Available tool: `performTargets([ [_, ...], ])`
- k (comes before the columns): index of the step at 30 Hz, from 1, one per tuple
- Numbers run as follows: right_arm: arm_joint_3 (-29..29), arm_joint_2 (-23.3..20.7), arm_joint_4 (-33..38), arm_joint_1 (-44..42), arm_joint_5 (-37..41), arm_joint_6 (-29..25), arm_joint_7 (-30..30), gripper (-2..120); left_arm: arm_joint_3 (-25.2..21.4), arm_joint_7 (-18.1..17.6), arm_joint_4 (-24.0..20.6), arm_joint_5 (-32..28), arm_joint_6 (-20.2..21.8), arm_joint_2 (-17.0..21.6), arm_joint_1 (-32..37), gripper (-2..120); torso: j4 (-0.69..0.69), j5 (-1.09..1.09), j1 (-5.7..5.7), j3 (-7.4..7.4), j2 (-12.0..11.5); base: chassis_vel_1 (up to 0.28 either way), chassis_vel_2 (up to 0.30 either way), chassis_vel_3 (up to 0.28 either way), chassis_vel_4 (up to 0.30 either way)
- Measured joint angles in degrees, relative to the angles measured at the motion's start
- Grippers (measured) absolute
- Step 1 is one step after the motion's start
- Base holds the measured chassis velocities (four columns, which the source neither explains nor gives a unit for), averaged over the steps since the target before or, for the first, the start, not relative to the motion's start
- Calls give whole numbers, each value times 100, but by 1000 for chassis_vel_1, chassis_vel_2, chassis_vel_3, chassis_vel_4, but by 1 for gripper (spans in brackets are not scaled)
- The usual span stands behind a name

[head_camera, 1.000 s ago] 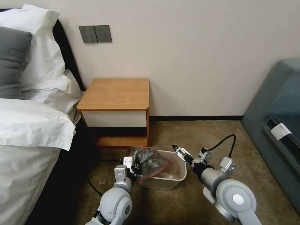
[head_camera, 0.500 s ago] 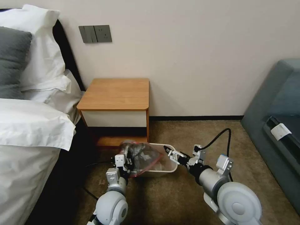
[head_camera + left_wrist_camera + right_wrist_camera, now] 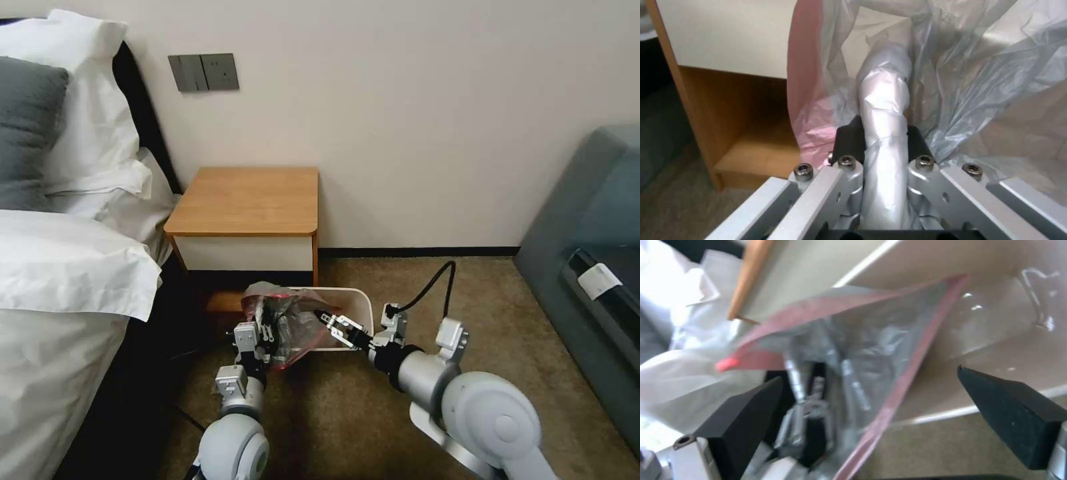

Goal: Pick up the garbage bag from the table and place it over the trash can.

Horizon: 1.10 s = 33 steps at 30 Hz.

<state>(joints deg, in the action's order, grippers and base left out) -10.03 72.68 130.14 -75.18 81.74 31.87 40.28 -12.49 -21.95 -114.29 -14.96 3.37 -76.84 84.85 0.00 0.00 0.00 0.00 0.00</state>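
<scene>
Holding: left gripper (image 3: 265, 331) is clamped on a bunched fold of the garbage bag (image 3: 288, 325); in the left wrist view the twisted plastic runs between its black pads (image 3: 852, 138).
Bag: garbage bag (image 3: 951, 83) hangs crumpled over the left end of the trash can (image 3: 350, 301), pink-red edge draped outside the near rim, grey film sagging into the bin.
Bin: trash can stands on the carpet (image 3: 373, 420), just in front of the table (image 3: 250, 200), right beside its low shelf.
Right arm: right gripper (image 3: 331, 322) sits over the bin opening, tips at the bag's right edge; right wrist view shows its fingers (image 3: 1009, 413) spread wide with the bag's pink hem (image 3: 907, 373) between them, nothing gripped.
Table: top is bare wood.
Surroundings: bed (image 3: 60, 267) at left.
</scene>
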Motion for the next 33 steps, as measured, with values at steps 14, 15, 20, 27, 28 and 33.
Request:
performTargets([
  [14,80,279,-770,300,-581,-239,-438,88,-31,42,-298,111,-29,26,165,7,0,0,0,0,0,0,0,0,0],
  [15,77,301,-816,338,-581,-240,-466,84,-32,49,-310,117,-30,27,172,7,0,-1,0,0,0,0,0,0,0],
  [20,64,374,-998,418,-564,-241,-582,65,-18,73,-353,127,-33,23,192,7,0,0,0,0,0,0,0,0,0],
  [27,29,483,-1205,468,-483,-244,-747,40,8,102,-425,111,-33,27,200,7,0,0,0,0,0,0,0,0,0],
  [28,18,492,-1222,468,-483,-249,-800,37,9,111,-433,105,-33,30,200,7,0,0,0,0,0,0,0,0,0],
  [33,-6,506,-1267,467,-515,-279,-1002,15,22,124,-448,77,-33,38,185,7,0,-1,0,0,0,0,0,0,0],
])
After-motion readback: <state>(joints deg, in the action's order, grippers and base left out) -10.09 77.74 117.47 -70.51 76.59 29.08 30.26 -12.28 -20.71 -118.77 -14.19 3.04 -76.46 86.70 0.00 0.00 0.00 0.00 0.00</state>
